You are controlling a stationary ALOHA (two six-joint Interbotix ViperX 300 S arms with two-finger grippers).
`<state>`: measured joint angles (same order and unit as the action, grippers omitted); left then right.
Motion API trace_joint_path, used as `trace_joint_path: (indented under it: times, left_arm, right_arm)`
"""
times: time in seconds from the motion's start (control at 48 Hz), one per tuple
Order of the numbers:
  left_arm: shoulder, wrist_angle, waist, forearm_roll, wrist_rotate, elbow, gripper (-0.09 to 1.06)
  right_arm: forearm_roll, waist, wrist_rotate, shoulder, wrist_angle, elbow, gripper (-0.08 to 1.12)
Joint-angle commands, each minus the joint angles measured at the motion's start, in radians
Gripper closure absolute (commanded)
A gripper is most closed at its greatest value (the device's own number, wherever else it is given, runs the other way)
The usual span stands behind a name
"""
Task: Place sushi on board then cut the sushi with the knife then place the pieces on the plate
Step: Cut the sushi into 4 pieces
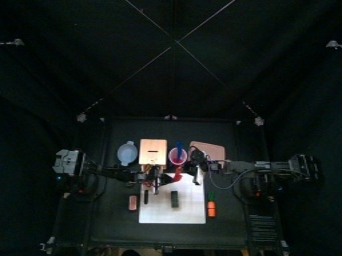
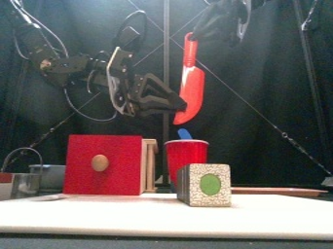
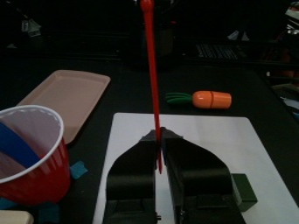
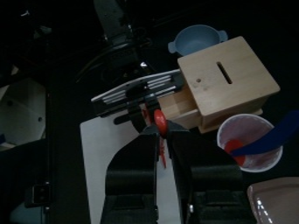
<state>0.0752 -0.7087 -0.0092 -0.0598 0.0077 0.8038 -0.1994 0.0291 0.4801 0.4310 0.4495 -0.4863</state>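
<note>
**Red knife up in the air, sushi waiting on the board**

From the top, the board [image 1: 171, 212] lies at the table's front middle. The sushi [image 1: 175, 199] is a dark block on it, and a carrot [image 1: 210, 208] sits at its right edge. Both arms reach in and meet above the board's back edge.

At table level, the left gripper [image 2: 172, 99] pinches the red knife [image 2: 193, 83] and holds it high and nearly upright. The right gripper [image 2: 224, 19] hangs at the knife's upper end. Below, the sushi shows its green centre and stands in front of a red cup [image 2: 186, 160], covering the cup's lower corner. A blue knife [image 2: 184, 134] pokes out of the cup. A box [image 2: 104, 165] with a red front stands just left of the cup.

On the left wrist camera, the jaws are pressed onto the red knife, seen edge-on. The pink tray [image 3: 65, 94] lies beside the board, bare. The sushi sits near the board's middle, beside a jaw.

On the right wrist camera, that arm's own jaws are spread, with white board showing between them and the thin red blade running into the gap. A bowl [image 4: 198, 39] sits just beyond the box.
</note>
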Motion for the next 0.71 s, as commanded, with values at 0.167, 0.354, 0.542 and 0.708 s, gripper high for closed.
trace_joint_path:
  times: [0.167, 0.354, 0.542, 0.708]
  left_arm:
    - [-0.17, 0.015, 0.017, 0.009, 0.021, 0.067, 0.69]
    - [-0.29, 0.19, 0.028, 0.028, 0.052, 0.083, 0.69]
    - [-0.364, 0.287, 0.029, 0.035, 0.094, 0.087, 0.69]
    - [-0.379, 0.287, 0.029, 0.054, 0.094, 0.089, 0.69]
  right_arm:
    - [0.043, -0.048, 0.009, 0.023, -0.005, -0.086, 0.6]
    - [0.127, -0.064, 0.008, 0.023, -0.006, -0.16, 0.6]
    - [0.164, -0.078, 0.009, -0.002, -0.006, -0.209, 0.6]
    - [0.164, -0.078, 0.011, -0.025, -0.006, -0.206, 0.6]
